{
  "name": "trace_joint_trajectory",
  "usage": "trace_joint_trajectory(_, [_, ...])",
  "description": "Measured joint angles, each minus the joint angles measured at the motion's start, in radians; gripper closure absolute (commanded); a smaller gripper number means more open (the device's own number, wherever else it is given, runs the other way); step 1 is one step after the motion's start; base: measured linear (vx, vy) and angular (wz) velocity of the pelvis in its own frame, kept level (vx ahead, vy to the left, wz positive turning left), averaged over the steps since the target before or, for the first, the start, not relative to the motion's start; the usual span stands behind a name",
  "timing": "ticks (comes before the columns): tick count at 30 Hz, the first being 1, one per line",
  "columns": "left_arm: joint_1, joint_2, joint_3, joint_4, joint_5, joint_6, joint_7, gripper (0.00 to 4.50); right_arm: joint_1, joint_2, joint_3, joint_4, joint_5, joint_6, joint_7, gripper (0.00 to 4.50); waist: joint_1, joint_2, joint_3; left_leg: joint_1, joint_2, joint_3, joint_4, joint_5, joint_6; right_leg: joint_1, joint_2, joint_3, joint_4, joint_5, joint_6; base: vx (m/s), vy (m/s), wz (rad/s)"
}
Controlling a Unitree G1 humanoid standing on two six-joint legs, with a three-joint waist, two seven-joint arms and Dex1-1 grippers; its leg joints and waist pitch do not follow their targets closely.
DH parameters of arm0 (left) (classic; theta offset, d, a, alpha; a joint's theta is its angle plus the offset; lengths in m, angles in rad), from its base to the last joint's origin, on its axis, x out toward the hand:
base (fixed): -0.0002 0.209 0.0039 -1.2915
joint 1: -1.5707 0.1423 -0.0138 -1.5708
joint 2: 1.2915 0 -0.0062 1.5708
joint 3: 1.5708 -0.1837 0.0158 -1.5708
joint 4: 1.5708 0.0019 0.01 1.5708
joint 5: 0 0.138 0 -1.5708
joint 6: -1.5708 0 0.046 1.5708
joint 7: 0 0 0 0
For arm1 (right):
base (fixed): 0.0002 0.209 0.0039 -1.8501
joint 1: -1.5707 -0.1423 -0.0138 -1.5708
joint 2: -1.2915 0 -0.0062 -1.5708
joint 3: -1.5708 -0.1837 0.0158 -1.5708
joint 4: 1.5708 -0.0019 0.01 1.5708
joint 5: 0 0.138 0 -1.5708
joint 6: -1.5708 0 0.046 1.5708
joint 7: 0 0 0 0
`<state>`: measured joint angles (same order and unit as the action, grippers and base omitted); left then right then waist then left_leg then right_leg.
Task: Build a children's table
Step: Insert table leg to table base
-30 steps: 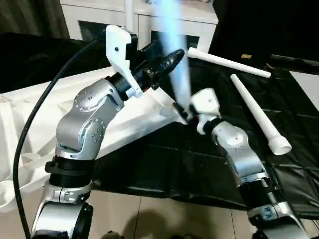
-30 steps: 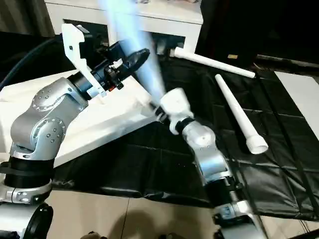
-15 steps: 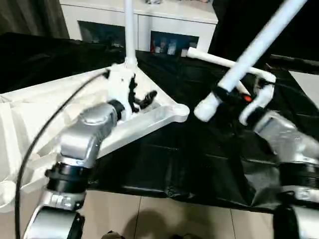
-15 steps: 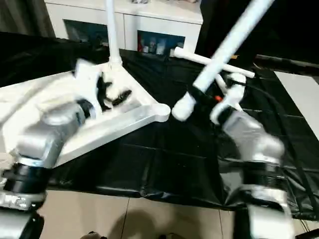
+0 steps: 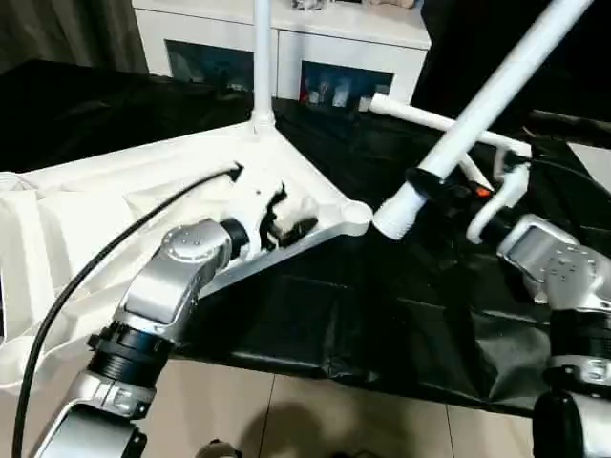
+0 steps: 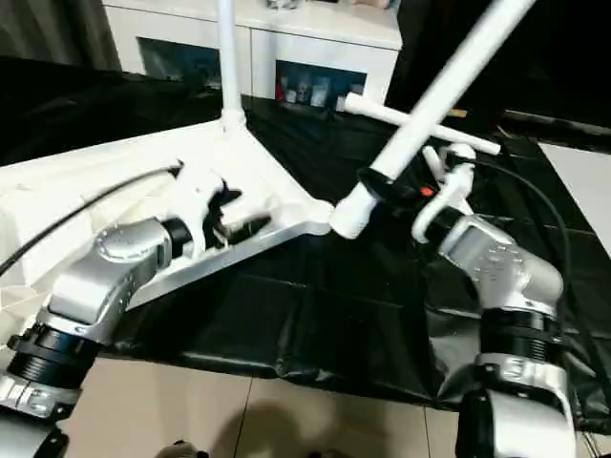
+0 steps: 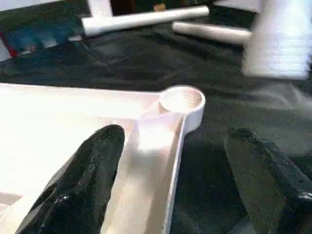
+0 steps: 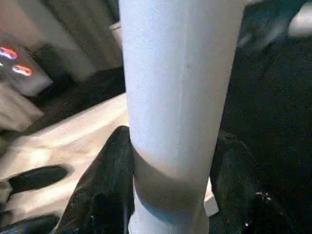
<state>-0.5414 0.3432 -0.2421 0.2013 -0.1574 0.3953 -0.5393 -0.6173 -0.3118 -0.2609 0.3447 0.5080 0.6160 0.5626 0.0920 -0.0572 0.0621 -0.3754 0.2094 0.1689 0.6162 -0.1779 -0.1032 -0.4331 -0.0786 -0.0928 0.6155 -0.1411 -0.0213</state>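
Note:
The children's table's white tabletop (image 5: pixel 115 205) lies underside up on a black sheet. One leg (image 5: pixel 260 52) stands upright in its far corner. My right gripper (image 5: pixel 427 181) is shut on a second long white leg (image 8: pixel 178 92), tilted up to the right, a black finger (image 8: pixel 105 190) on each side. That leg's thick end (image 5: pixel 393 215) hangs just right of the near corner socket (image 7: pixel 183 100). My left gripper (image 5: pixel 286 218) is open and holds nothing, low over the tabletop's rim just short of that socket. Two more legs (image 7: pixel 146 18) lie on the sheet behind.
A white cabinet (image 5: pixel 329 24) with dark glass doors stands at the back. The black sheet (image 5: pixel 382 305) covers the work table, with pale floor tiles (image 5: pixel 315 420) below its front edge. A black cable (image 5: pixel 95 272) loops from my left arm across the tabletop.
My left arm has dropped from beside the raised leg down to the tabletop near the corner socket. My right arm has swung right, carrying the leg to just right of the corner and tilting it.

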Motion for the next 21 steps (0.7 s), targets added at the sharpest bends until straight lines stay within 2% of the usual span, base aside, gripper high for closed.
trace_joint_trajectory(2, [0.000, -0.001, -0.007, 0.029, 0.027, -0.028, 0.006, 0.76, 0.001, 0.031, 0.017, -0.021, -0.047, -0.078, -0.050, 2.70, -0.001, 0.000, 0.000, -0.001, 0.000, 0.000, 0.000, 0.000, 0.000, -0.001, 0.000, 0.000, 0.000, 0.000, 0.000, 0.000, 0.000, 0.00])
trace_joint_trajectory(4, [0.000, -0.004, -0.008, 0.057, 0.055, -0.055, 0.025, 0.76, 0.001, 0.091, 0.005, -0.027, -0.060, -0.150, -0.117, 2.70, -0.004, 0.000, 0.000, -0.001, 0.000, 0.000, 0.000, 0.000, 0.000, -0.001, 0.000, 0.000, 0.000, 0.000, 0.000, 0.000, 0.000, 0.00])
trace_joint_trajectory(7, [0.000, -0.010, -0.013, 0.075, 0.076, -0.075, 0.033, 0.76, 0.010, 0.106, 0.016, -0.026, -0.106, -0.209, -0.180, 2.70, 0.000, 0.000, 0.000, -0.002, 0.000, 0.000, 0.000, 0.000, 0.000, -0.001, 0.000, 0.000, -0.001, 0.000, 0.000, 0.000, 0.000, 0.00])
trace_joint_trajectory(9, [0.000, -0.010, -0.013, 0.082, 0.085, -0.083, 0.034, 0.76, 0.027, 0.106, 0.022, -0.024, -0.127, -0.229, -0.207, 2.70, 0.003, 0.000, 0.000, -0.002, 0.000, 0.000, 0.000, 0.000, 0.000, -0.001, -0.001, 0.000, -0.001, 0.000, 0.000, 0.000, 0.000, 0.00])
trace_joint_trajectory(12, [0.000, -0.020, -0.018, 0.097, 0.097, -0.101, 0.039, 0.76, 0.050, 0.109, 0.042, -0.015, -0.163, -0.247, -0.225, 2.70, 0.000, 0.000, 0.000, -0.002, 0.000, 0.000, 0.000, 0.000, 0.000, -0.001, -0.001, 0.000, -0.001, 0.000, 0.000, 0.000, 0.000, 0.00])
trace_joint_trajectory(21, [-0.002, -0.037, -0.038, 0.121, 0.132, -0.140, 0.040, 0.76, 0.052, 0.118, 0.054, -0.002, -0.195, -0.298, -0.236, 2.70, -0.005, 0.000, 0.000, -0.001, 0.000, 0.000, 0.000, 0.000, 0.000, -0.001, -0.001, 0.000, 0.000, 0.000, 0.000, 0.000, 0.000, 0.00])
